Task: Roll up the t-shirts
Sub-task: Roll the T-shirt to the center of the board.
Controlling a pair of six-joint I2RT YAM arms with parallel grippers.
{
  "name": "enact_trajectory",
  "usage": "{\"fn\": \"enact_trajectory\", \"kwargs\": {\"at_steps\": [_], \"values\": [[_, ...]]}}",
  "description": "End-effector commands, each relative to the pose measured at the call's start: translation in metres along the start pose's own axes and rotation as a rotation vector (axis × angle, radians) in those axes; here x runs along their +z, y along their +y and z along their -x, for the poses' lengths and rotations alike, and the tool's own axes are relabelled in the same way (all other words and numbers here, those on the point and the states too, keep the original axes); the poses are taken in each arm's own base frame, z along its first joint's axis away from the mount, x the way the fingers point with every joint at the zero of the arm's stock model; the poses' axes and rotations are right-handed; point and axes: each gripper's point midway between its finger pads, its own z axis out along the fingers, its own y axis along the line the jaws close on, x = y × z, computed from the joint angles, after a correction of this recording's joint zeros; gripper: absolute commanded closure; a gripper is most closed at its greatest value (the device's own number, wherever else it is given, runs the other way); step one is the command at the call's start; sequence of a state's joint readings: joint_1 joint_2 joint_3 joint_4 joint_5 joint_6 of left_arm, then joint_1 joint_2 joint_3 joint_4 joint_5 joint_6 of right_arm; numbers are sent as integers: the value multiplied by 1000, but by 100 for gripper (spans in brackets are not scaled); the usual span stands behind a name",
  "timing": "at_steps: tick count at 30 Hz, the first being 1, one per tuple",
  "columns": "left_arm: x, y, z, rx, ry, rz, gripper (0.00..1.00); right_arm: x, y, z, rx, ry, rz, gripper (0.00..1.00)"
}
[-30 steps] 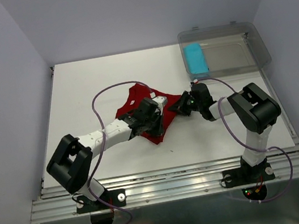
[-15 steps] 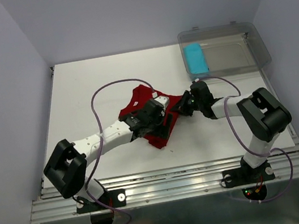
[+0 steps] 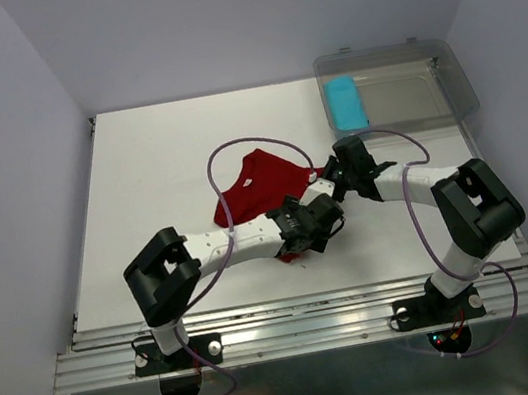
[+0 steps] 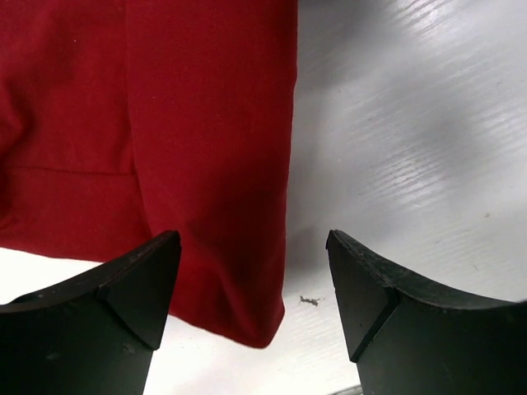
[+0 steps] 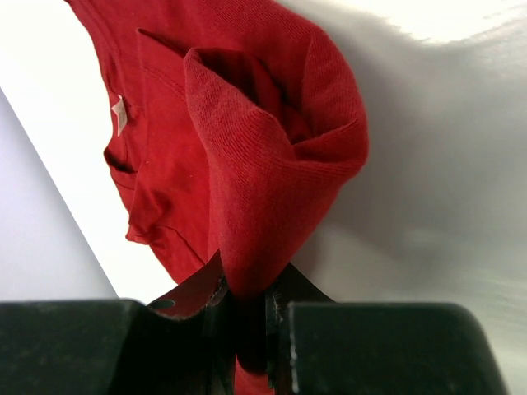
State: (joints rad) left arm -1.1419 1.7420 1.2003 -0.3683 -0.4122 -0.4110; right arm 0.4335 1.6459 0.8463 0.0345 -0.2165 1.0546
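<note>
Being pinched between the closed jaws of the right gripper (image 5: 247, 329), a fold of the red shirt (image 5: 247, 164) is being held up off the table (image 3: 139, 178), just in front of the near-left corner of the clear bin (image 3: 458, 84). The cloth is being bunched into a loop above the jaws, probably so that a rolling edge can be formed. The left gripper (image 4: 255, 271) is being held wide open and empty, low over the shirt's hem and further from the bin, apparently so that a fresh hold can be taken. The rest of the red shirt is being left crumpled on the table, in front and to the left of the bin. The blue shirt (image 3: 345, 106), already rolled, is being stored inside the bin, against its left wall.
</note>
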Motion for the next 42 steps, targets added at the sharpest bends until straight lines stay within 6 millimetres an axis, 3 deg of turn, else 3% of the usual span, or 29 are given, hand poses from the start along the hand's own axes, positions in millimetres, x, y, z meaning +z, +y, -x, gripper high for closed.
{"fn": "enact_trajectory", "kwargs": {"at_steps": [1,18,21,22,25,28,31,34,36,37,38,40,42], "values": [[-5,9,19,-18,-54,115,18,-15,29,8,-19,-30,55,99],[17,19,-3,116,-14,353,33,-17,32,6,-10,-25,83,99],[15,24,-3,118,-15,379,48,-17,30,6,-12,-26,79,99],[14,25,-2,115,-18,382,66,-17,29,6,-11,-28,75,99],[7,14,4,104,-22,285,100,-15,26,4,-15,-24,71,99],[5,2,13,123,-27,157,100,-14,24,4,-18,-26,71,93],[-1,-8,20,108,-17,2,100,-14,20,4,-16,-34,60,75],[-11,-20,21,71,2,-201,100,-16,18,3,-16,-34,60,43],[-14,-22,24,45,1,-280,100,-17,17,2,-13,-37,58,32],[-15,-26,30,25,-22,-327,100,-21,19,3,-15,-44,66,28],[-17,-25,24,-1,3,-401,100,-27,22,4,-18,-56,77,24],[-19,-27,30,-37,-19,-471,100,-33,25,7,-25,-77,86,23],[-24,-29,22,-78,-1,-569,100,-44,29,13,-44,-119,95,20]]}}
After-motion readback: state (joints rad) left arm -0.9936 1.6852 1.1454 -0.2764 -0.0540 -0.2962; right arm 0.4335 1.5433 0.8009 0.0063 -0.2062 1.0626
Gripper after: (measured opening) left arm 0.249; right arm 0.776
